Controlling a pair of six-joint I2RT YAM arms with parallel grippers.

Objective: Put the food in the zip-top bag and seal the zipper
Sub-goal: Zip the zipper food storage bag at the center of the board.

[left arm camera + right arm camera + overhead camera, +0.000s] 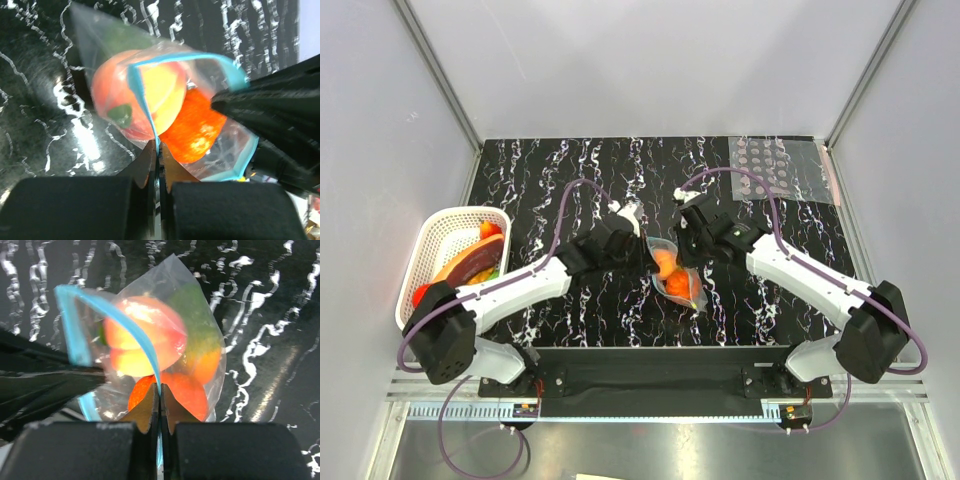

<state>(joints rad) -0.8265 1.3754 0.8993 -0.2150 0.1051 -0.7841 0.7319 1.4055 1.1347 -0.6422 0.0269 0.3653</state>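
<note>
Left jaws and right jaws are each pinched tight on the blue zipper [72, 325] from opposite sides, holding the bag [676, 278] mid-worktop between the arms with the food [197, 130] already inside. This is probably so the strip can be pressed together along its length, since part of it bows open in the left wrist view. Beneath lies a glossy black worktop [570, 170] veined in white, boxed by pale walls [650, 60], with a white basket [420, 262] at the left edge and a dotted clear sheet [782, 168] in the far right corner.
</note>
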